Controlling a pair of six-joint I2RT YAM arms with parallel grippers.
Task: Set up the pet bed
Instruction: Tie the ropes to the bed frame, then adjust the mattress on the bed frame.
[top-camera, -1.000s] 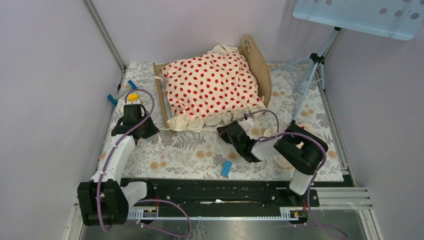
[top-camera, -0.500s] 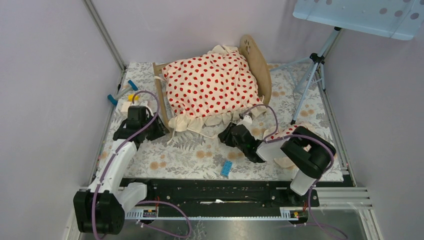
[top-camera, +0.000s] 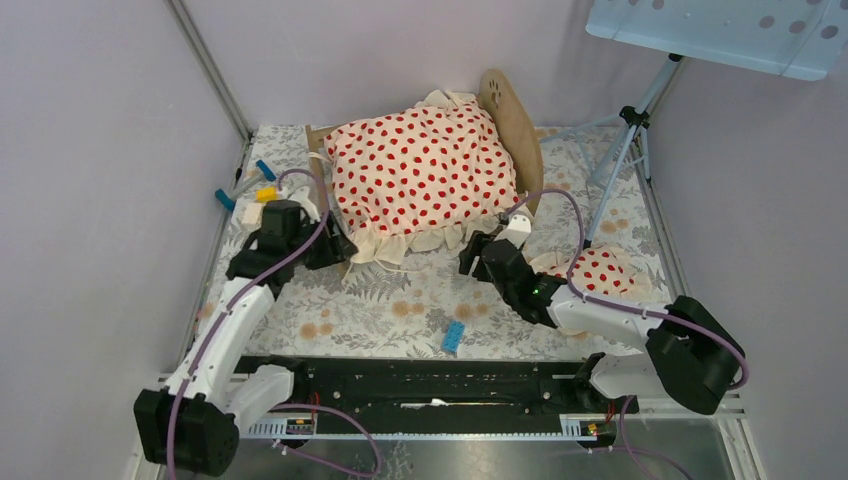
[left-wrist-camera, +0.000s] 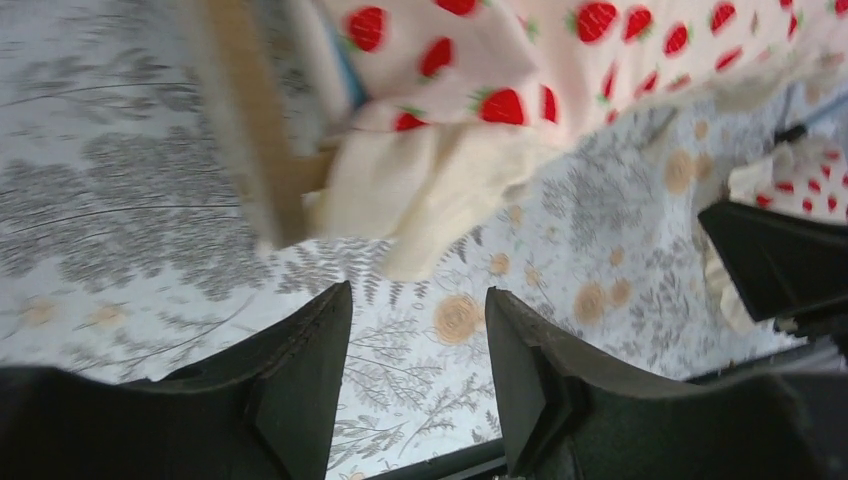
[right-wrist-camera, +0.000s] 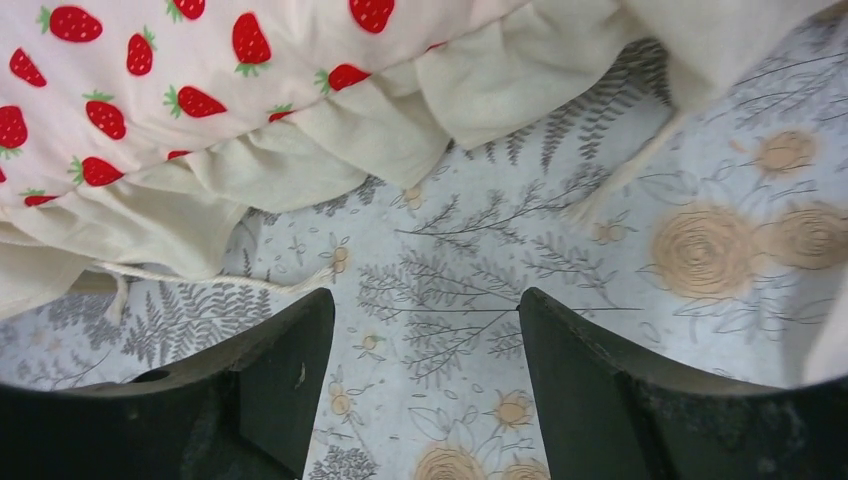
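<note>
The pet bed (top-camera: 512, 128), a light-wood frame, stands at the back of the mat, and a cream red-dotted blanket (top-camera: 425, 170) covers its top. My left gripper (top-camera: 335, 246) is open at the bed's near left corner. In the left wrist view the left gripper (left-wrist-camera: 418, 295) holds nothing, just short of the wooden rail (left-wrist-camera: 255, 150) and the ruffle (left-wrist-camera: 430, 190). My right gripper (top-camera: 478, 256) is open at the blanket's near right edge. In the right wrist view the right gripper (right-wrist-camera: 427, 300) is empty over the mat, below the blanket (right-wrist-camera: 200, 100).
A small red-dotted pillow (top-camera: 598, 270) lies on the floral mat (top-camera: 400, 300) beside my right arm. A blue brick (top-camera: 453, 337) sits near the front edge. Small blue and yellow pieces (top-camera: 250, 190) lie at the left. A tripod (top-camera: 625, 150) stands at the back right.
Both grippers have opened and moved up to the bed's near edge. My right arm has stretched out, uncovering the pillow.
</note>
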